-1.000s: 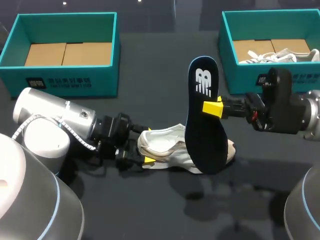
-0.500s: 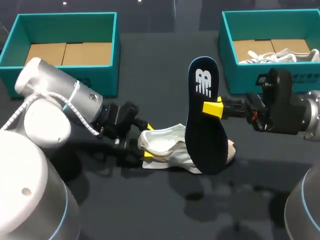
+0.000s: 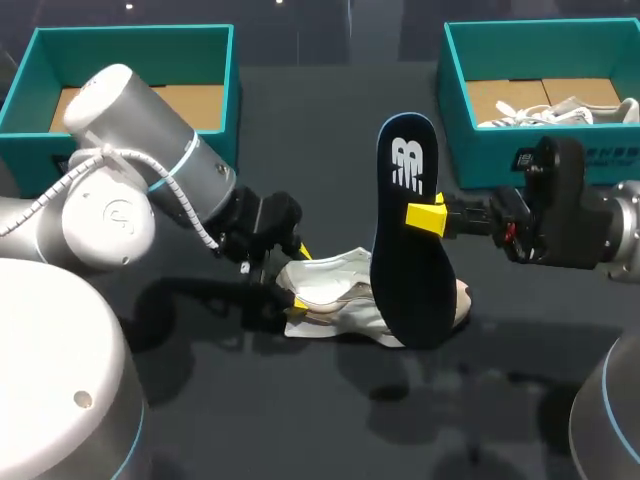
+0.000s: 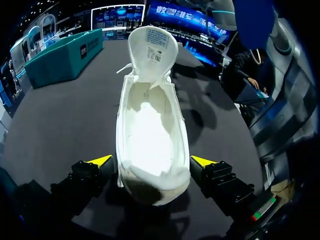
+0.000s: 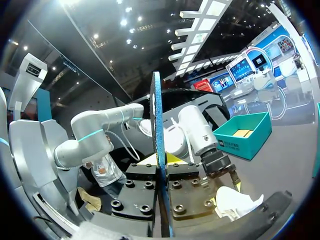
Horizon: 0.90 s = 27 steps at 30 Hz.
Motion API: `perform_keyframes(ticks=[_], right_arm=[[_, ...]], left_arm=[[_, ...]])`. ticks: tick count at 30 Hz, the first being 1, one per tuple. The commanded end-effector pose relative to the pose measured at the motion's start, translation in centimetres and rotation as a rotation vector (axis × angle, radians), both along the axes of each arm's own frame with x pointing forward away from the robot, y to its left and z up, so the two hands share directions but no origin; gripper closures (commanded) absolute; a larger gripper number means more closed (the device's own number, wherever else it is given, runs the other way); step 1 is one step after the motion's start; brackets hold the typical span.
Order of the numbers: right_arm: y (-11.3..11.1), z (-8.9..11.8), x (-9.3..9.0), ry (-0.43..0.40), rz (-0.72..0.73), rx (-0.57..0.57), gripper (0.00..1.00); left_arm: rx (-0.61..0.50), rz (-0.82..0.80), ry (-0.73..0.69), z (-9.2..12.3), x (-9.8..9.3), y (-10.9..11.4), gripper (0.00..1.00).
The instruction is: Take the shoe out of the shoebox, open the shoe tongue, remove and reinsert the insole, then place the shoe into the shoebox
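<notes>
head view: the white shoe (image 3: 335,300) lies on the table (image 3: 300,420) between the arms; the left gripper (image 3: 297,283) straddles its heel with jaws spread, apparently not pinching, likely to brace it; the right gripper (image 3: 428,215) is clamped on the dark insole (image 3: 405,250), held upright over the shoe, probably ready for reinserting

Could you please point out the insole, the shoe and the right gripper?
insole (image 3: 405,275), head view, dark middle of its face.
shoe (image 4: 150,130), left wrist view, white inside floor.
right gripper (image 5: 161,161), right wrist view, midway between its fingertips, at the clamped insole's edge.
</notes>
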State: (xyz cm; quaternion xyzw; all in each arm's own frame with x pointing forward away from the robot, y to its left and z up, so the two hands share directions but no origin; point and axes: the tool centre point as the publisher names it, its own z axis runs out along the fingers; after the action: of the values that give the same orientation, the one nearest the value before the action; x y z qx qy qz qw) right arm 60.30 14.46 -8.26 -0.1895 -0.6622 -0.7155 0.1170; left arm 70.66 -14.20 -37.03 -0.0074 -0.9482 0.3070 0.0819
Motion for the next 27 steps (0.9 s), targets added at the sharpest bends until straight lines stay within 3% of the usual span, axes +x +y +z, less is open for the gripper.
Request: perform_keyframes(ticks=[1, 12, 27], right_arm=[[0.09, 0.0, -0.2, 0.001, -0.004, -0.001, 1.0], [0.09, 0.0, -0.2, 0.001, -0.004, -0.001, 1.0], [0.09, 0.0, -0.2, 0.001, -0.004, -0.001, 1.0]], left_arm=[[0.106, -0.039, 0.003, 0.55, 0.26, -0.44, 0.0], [0.383, -0.057, -0.04, 0.47, 0.65, -0.65, 0.0], [0.494, -0.075, -0.038, 0.47, 0.43, -0.39, 0.0]])
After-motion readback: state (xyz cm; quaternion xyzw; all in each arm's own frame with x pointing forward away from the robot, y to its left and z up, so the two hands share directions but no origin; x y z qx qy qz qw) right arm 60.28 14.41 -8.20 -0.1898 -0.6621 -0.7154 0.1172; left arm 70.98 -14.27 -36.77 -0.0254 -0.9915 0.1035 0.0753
